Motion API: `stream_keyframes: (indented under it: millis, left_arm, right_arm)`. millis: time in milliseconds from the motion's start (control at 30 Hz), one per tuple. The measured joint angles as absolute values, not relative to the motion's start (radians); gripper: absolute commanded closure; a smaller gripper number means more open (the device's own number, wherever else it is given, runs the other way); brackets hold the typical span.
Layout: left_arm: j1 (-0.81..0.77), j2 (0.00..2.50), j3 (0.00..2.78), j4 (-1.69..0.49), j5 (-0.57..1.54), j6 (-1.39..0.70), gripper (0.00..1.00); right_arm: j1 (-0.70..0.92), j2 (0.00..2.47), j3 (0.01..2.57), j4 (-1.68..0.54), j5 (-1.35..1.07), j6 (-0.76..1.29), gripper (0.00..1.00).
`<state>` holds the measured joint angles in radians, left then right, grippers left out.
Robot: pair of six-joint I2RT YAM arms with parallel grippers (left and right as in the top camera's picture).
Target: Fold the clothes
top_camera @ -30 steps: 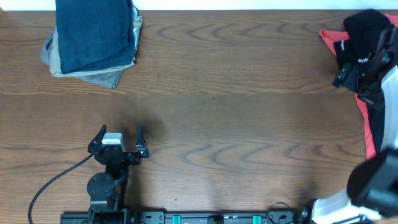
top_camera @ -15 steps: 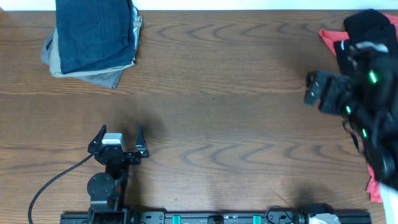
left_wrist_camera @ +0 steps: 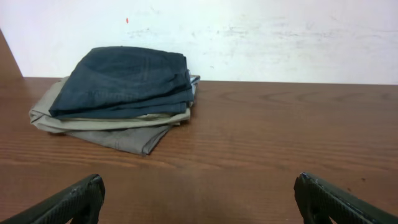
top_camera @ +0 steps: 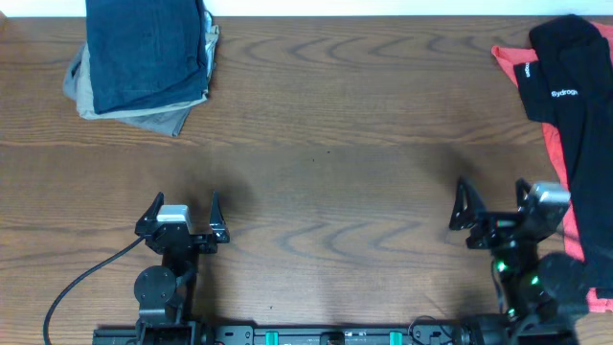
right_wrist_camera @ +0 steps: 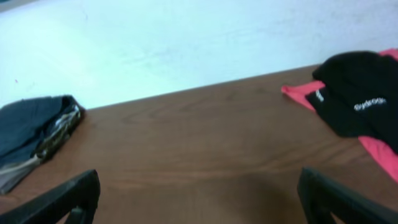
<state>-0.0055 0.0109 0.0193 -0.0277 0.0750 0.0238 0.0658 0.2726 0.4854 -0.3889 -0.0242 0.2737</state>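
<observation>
The left hand and right hand hover empty and wide-spread over the brown wooden counter, seemingly ready for the unfolded black white-lettered top on the coral-red garment ahead-right of the right hand, the finished-looking stack under the folded dark navy-blue shorts lying far ahead of the left.

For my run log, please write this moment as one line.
left gripper: open, empty | right gripper: open, empty | folded stack: far left | black top on coral garment: far right

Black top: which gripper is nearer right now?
Right. In the overhead view, the right gripper sits just below-left of the black top; the left gripper is far across the table.
</observation>
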Motion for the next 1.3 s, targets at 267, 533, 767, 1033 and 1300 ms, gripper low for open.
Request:
stream_keyframes:
  millis: [267,533,767,1033,1300]
  left_arm:
    - [-0.006,0.011,0.019,-0.028,0.075,0.024,0.02]
    - [-0.006,0.011,0.019,-0.028,0.075,0.024,0.02]
    - [-0.006,0.011,0.019,-0.028,0.075,0.024,0.02]
    - [-0.006,0.011,0.019,-0.028,0.075,0.024,0.02]
    - [-0.006,0.011,0.019,-0.028,0.075,0.024,0.02]
  right_arm:
    - [0.066,0.075,0.216,-0.170,-0.031,0.274,0.01]
    - [0.066,0.015,0.067,-0.007,-0.034,0.273,0.01]
    - [0.066,0.013,0.009,0.037,-0.034,0.226,0.01]
    - [0.066,0.012,0.007,-0.069,-0.034,0.126,0.01]
    - [0.066,0.012,0.007,-0.068,-0.034,0.100,0.01]
